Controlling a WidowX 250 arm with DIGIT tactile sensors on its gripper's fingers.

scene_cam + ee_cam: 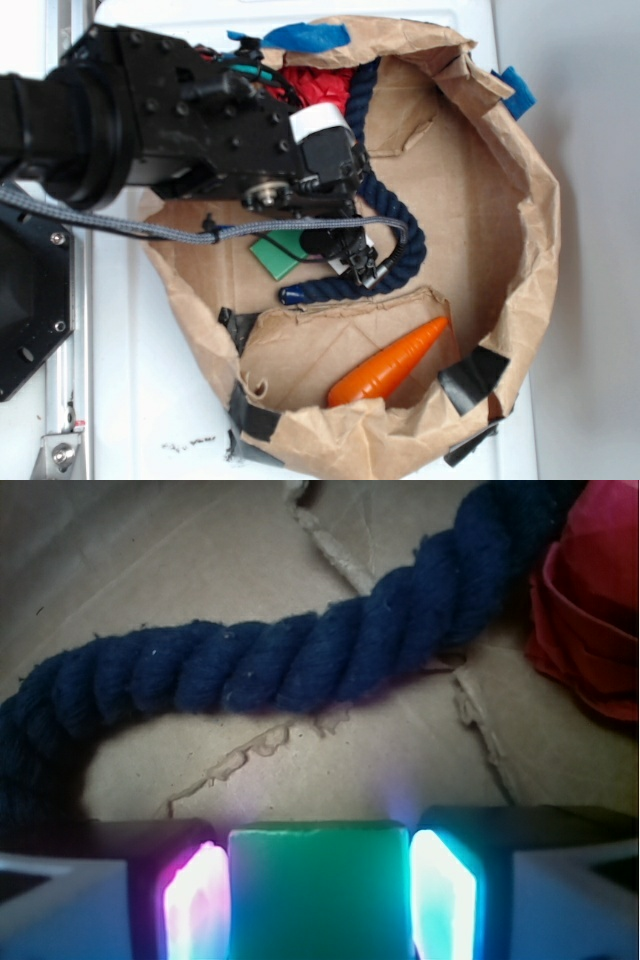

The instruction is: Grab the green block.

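Observation:
The green block [280, 254] is a flat green slab on the floor of the brown paper bag [520, 250], left of centre, its right end hidden under my gripper [335, 250]. In the wrist view the block [320, 895] fills the whole gap between the two glowing pads [195, 905], and its sides touch both. My gripper [320, 900] is shut on the block, low over the bag floor. I cannot tell whether the block is lifted off the paper.
A thick navy rope [395, 215] curves just beyond the gripper, and in the wrist view [280, 665] it runs across ahead of the jaws. A red item [320, 85] lies at the back and shows in the wrist view [595, 630]. An orange carrot [390, 362] lies at the front. Blue tape [305, 37] is on the rim.

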